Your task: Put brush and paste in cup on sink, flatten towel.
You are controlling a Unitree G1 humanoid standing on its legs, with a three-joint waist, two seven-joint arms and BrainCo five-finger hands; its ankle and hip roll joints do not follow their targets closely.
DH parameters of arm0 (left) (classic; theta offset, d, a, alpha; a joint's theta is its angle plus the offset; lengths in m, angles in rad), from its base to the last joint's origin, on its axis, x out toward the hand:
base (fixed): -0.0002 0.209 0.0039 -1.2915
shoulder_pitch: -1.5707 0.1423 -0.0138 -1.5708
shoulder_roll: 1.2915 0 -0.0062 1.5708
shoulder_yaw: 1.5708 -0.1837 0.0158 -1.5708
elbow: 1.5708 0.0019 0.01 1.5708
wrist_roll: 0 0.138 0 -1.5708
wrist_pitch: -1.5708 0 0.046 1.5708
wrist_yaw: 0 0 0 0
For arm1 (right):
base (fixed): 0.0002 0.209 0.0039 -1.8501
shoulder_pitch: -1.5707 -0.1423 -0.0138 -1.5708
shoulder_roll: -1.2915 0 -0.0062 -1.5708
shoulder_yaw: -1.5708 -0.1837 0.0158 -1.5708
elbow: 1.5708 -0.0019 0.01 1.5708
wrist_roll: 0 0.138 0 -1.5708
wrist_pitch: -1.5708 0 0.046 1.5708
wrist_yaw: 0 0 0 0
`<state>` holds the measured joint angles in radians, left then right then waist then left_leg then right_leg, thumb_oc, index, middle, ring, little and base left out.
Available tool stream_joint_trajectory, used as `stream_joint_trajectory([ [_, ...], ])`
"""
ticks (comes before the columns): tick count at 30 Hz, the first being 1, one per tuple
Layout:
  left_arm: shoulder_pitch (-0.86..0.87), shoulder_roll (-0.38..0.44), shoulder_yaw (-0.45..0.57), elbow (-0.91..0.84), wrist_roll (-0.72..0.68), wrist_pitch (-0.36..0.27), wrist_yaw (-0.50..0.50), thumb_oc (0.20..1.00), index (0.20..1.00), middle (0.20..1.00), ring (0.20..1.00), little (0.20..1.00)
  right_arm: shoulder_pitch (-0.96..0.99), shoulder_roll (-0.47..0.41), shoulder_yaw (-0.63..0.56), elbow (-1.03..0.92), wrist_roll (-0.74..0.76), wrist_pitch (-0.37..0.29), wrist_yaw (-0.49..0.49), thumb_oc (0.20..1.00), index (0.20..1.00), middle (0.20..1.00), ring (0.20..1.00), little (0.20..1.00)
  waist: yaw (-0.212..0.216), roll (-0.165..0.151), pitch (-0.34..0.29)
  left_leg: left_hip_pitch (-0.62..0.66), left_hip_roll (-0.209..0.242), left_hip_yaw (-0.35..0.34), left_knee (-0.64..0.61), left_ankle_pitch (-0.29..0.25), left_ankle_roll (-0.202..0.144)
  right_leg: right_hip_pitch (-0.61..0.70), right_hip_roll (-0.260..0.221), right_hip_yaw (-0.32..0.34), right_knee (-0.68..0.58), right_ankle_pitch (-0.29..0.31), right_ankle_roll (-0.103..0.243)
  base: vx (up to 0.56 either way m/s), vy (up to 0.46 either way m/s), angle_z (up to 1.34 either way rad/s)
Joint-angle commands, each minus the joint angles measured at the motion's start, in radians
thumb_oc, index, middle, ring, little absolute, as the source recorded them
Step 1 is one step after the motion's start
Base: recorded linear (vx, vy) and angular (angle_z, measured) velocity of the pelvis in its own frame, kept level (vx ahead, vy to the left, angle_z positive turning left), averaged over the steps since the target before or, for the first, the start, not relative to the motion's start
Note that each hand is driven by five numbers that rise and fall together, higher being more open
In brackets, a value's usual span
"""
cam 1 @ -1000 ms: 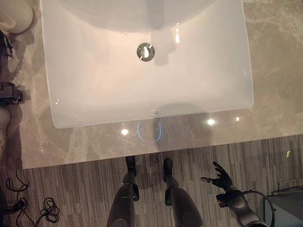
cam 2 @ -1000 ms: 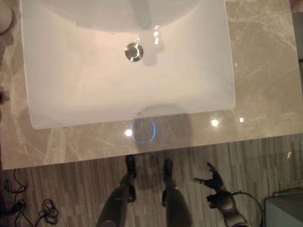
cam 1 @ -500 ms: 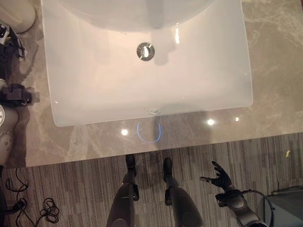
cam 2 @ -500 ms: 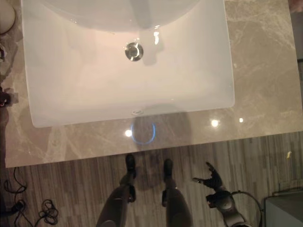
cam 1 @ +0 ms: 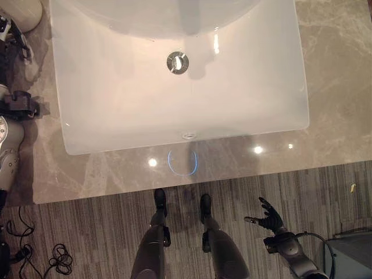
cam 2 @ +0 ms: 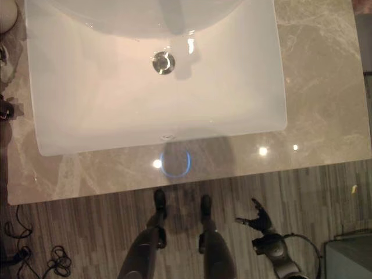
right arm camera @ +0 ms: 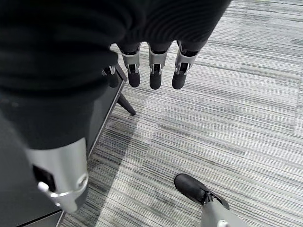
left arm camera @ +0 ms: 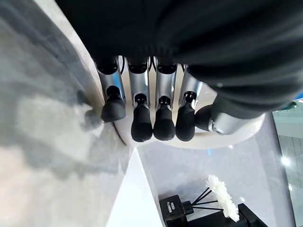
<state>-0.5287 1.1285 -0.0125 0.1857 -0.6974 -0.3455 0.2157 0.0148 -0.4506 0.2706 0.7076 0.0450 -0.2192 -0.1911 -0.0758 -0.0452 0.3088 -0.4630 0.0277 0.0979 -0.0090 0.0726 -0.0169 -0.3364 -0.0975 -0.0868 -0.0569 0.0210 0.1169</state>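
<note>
A white rounded cup stands on the counter at the far left corner of the sink. My left hand reaches along the counter's left edge just in front of that cup. In the left wrist view its fingers are curled closed and hold nothing, with their dark tips over the cup's white rim. My right hand hangs low over the carpet below the counter's front edge, fingers spread and empty.
The white basin has a metal drain. It is set in a grey marble counter, whose front edge runs across the lower view. A dark diffuser with white flowers stands near the left hand. A dark box sits on the floor at right.
My left arm has come further into view along the left edge and reached up toward the white cup. The right hand has barely moved.
</note>
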Motion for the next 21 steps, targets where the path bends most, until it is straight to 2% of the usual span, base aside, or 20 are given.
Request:
stream_joint_trajectory([
  [1, 0.02, -0.072, -0.034, 0.092, 0.041, 0.007, 0.021, 0.2, 0.2, 0.2, 0.2, 0.2, 0.0, -0.054, 0.006, 0.009, 0.015, -0.002, 0.0, 1.0, 1.0, 1.0, 1.0, 1.0, -0.027, -0.005, -0.026, 0.036, 0.043, -0.031, 0.058, -0.05, -0.064, -0.048, -0.07, 0.032, 0.019, 0.082, 0.068, 0.0, 0.0, 0.0],
  [21, -0.248, 0.003, -0.209, 0.323, 0.039, 0.041, 0.021, 0.2, 0.2, 0.2, 0.2, 0.2, 0.001, -0.054, 0.036, 0.038, 0.017, -0.003, 0.004, 1.0, 1.0, 1.0, 1.0, 1.0, -0.043, 0.003, -0.028, 0.013, 0.041, -0.027, 0.04, -0.036, -0.062, -0.071, -0.071, 0.051, -0.009, 0.105, 0.075, 0.0, 0.002, -0.01],
])
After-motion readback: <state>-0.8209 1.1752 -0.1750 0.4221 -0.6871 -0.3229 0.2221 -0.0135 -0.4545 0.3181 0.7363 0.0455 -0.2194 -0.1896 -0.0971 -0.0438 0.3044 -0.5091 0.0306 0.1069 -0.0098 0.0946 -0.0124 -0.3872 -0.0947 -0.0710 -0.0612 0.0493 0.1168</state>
